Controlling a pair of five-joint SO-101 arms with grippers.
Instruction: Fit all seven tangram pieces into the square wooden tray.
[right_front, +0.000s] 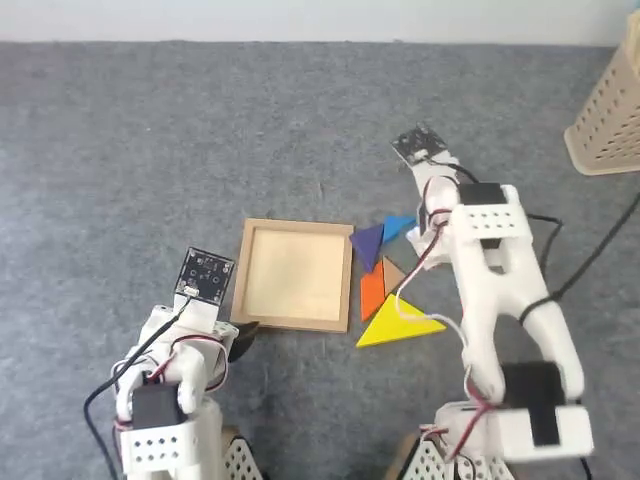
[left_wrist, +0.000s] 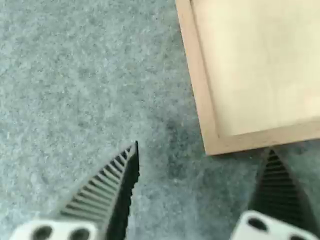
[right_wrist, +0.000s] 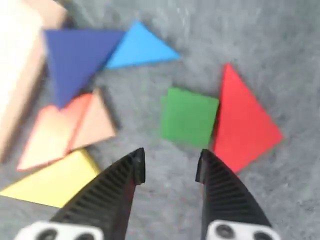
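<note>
Green square (right_wrist: 189, 116) just beyond right fingers (right_wrist: 115, 195), apart; left fingers (left_wrist: 107, 197) apart beside tray (left_wrist: 200, 100).

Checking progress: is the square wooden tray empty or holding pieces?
Empty: the square wooden tray shows bare wood; coloured tangram pieces lie beside it.

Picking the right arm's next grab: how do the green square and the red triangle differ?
The green square has four sides; the red triangle has three. The red triangle is the larger of the two. The green square lies just ahead of the open right gripper, the red triangle more off to one side. Both lie flat on the grey mat, side by side, outside the tray.
</note>
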